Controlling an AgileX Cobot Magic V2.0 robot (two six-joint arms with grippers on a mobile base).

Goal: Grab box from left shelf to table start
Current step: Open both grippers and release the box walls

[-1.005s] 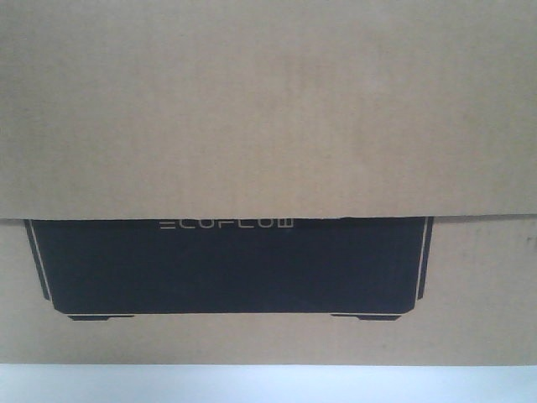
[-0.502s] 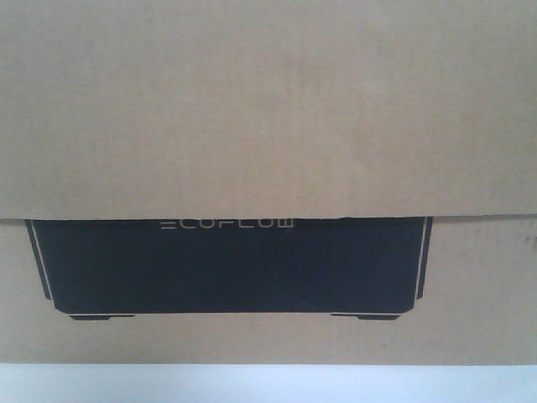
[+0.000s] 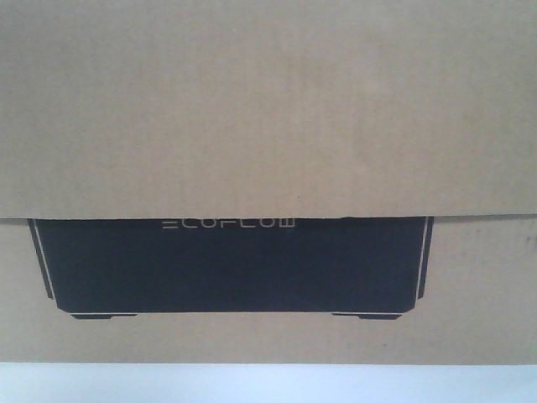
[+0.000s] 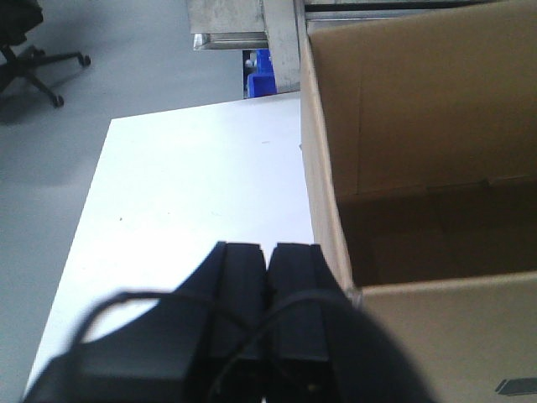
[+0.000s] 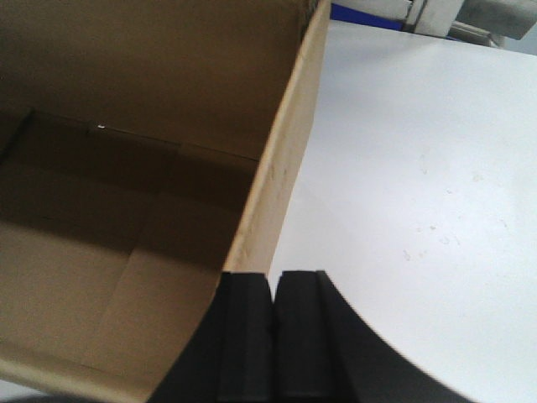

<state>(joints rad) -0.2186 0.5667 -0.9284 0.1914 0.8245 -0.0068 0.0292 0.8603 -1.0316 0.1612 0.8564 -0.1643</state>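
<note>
Left gripper (image 4: 268,252) black, seen from behind the wrist, both fingers pressed flat together with only a thin seam between, nothing clamped in them. Pointed forward and slightly down, tips low over the surface, just beside the outer face of a cardboard wall. Dark wrist housing with a looping cable blurred in the foreground. Right gripper (image 5: 273,281) likewise black, fingers brought together side by side, seam narrow, nothing held between. Tips right at the top edge of a cardboard wall, contact impossible to judge.
</note>
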